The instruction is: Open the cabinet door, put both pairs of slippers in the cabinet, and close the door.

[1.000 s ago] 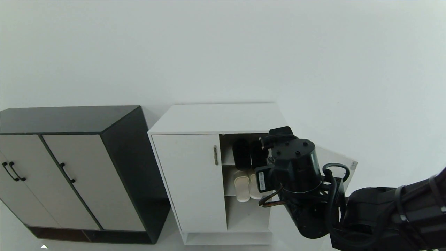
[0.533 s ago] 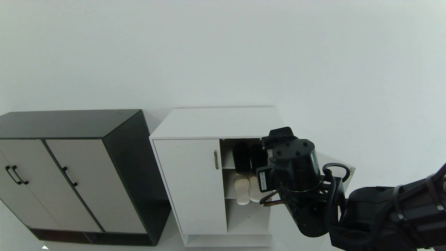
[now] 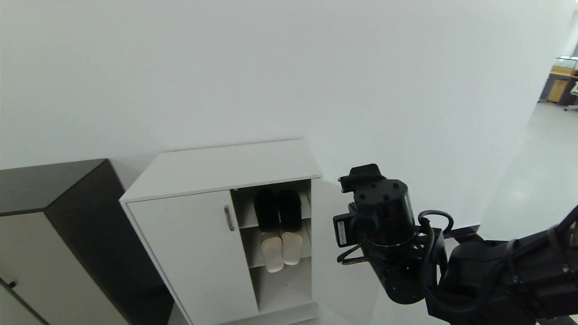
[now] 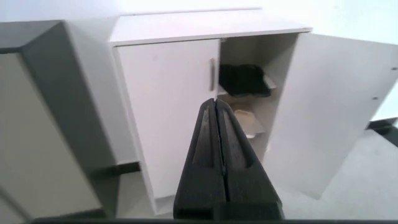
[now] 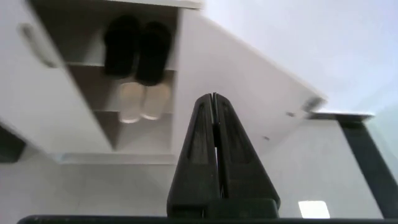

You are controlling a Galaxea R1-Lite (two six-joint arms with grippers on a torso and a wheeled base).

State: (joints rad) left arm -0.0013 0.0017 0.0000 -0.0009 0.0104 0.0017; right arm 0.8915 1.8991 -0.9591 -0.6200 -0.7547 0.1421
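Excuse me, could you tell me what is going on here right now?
The robot is putting slippers away in the white cabinet. Its right-hand door stands open, while the left door is closed. The black slippers sit on the top shelf and the white slippers on the shelf below. The left end effector and the right end effector are both shut and empty, in front of the cabinet. The open door is not yet closed.

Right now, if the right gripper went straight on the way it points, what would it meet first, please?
Probably the inner face of the open white cabinet door: the shut right gripper points straight at it, though how far off it stands is unclear.
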